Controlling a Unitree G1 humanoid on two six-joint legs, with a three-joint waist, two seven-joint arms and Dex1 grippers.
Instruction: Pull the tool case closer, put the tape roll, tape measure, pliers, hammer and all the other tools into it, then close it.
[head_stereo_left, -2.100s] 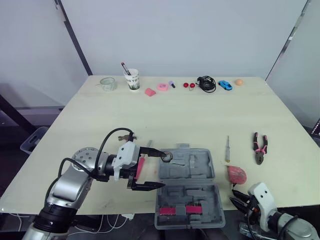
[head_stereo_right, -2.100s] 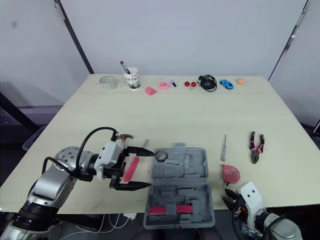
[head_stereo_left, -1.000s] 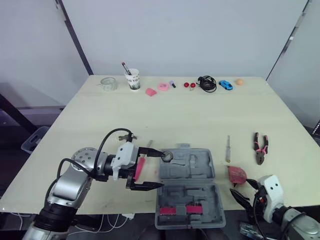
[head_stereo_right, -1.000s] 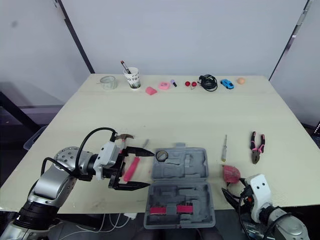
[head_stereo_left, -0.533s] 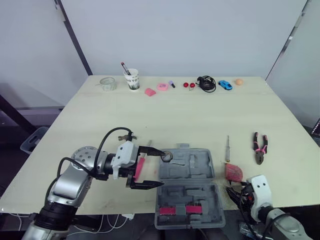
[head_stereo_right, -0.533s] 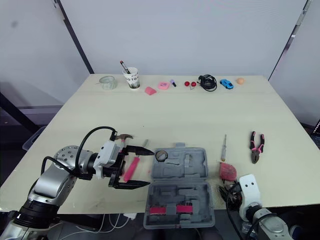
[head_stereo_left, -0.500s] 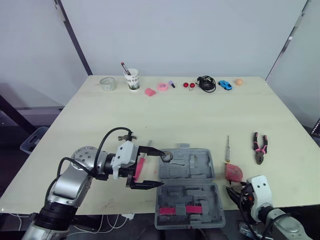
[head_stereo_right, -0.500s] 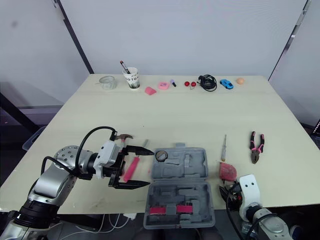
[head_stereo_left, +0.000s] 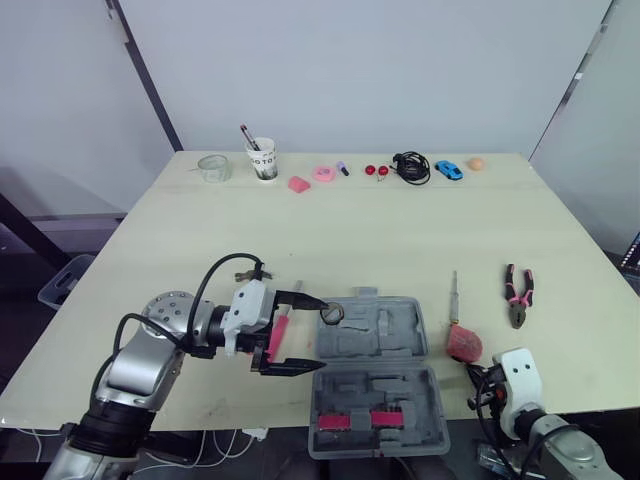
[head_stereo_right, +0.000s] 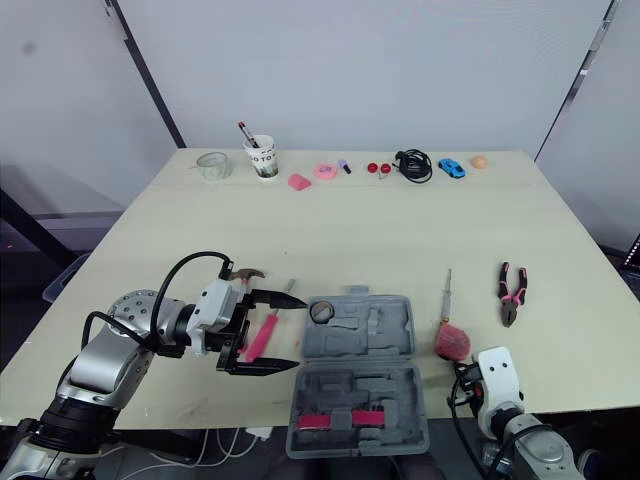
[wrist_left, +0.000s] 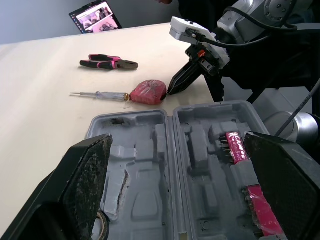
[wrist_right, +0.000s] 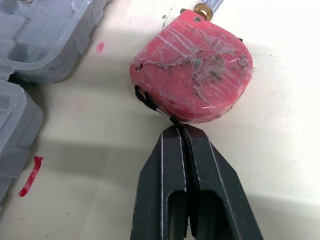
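Note:
The grey tool case (head_stereo_left: 375, 375) lies open at the table's front edge, with a tape roll (head_stereo_left: 332, 314) in its far left corner. My left gripper (head_stereo_left: 300, 333) stands open just left of the case, above the pink-handled hammer (head_stereo_left: 278, 328). A red tape measure (wrist_right: 195, 70) lies right of the case, touching the handle end of a screwdriver (head_stereo_left: 454, 296). My right gripper (wrist_right: 181, 135) is shut on the tape measure's black cord (wrist_right: 150, 102). Pink-handled pliers (head_stereo_left: 519, 295) lie further right.
A paper cup (head_stereo_left: 263, 158), a glass jar (head_stereo_left: 213, 167), a pink tape ring (head_stereo_left: 323, 173), a black cable (head_stereo_left: 410, 166) and a blue toy car (head_stereo_left: 449, 170) line the far edge. The table's front edge runs close to my right gripper.
My right gripper came up from the table's edge and shut on the tape measure's cord. The tape measure has slid a little toward the case. The left arm stayed put.

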